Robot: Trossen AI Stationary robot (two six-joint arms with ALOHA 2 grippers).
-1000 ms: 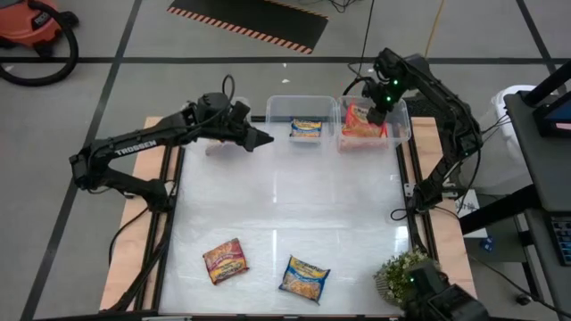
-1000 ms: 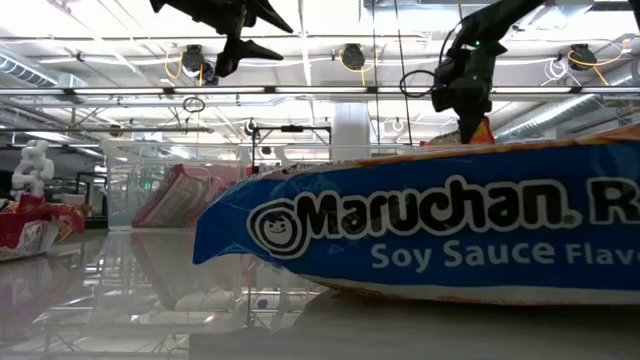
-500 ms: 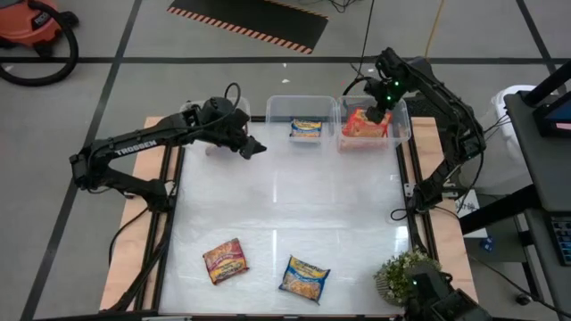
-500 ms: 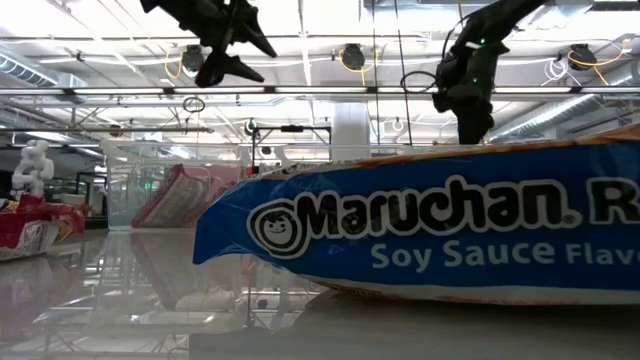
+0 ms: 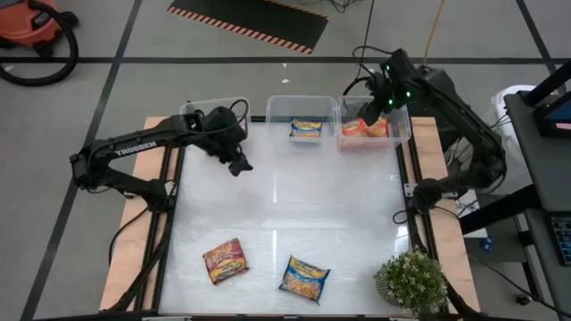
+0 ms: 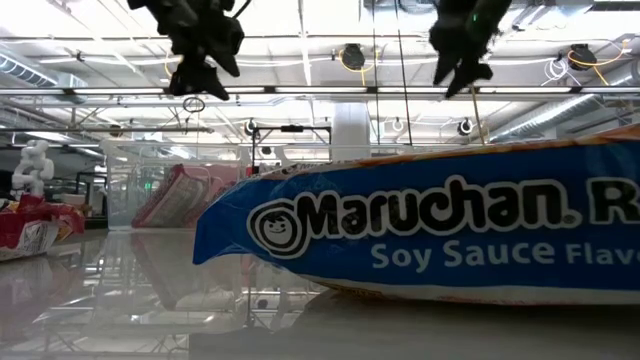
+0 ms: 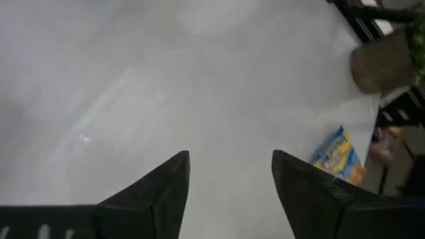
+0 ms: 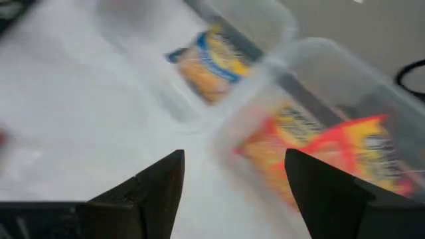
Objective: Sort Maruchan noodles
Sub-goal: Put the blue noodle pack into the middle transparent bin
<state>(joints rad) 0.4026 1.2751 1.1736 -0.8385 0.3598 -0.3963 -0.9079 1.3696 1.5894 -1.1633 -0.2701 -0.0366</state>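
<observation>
Both the left gripper (image 5: 239, 166) and right gripper (image 5: 367, 112) hung open and empty above glossy packets (image 5: 303, 278) and clear bins (image 5: 302, 111).

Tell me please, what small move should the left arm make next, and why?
Probably it should swing toward the near edge and come down over the red packet. The left gripper hangs open and empty above bare table, while that red packet and a blue packet lie unsorted. The right gripper, also open, is at the bin holding an orange packet.
</observation>
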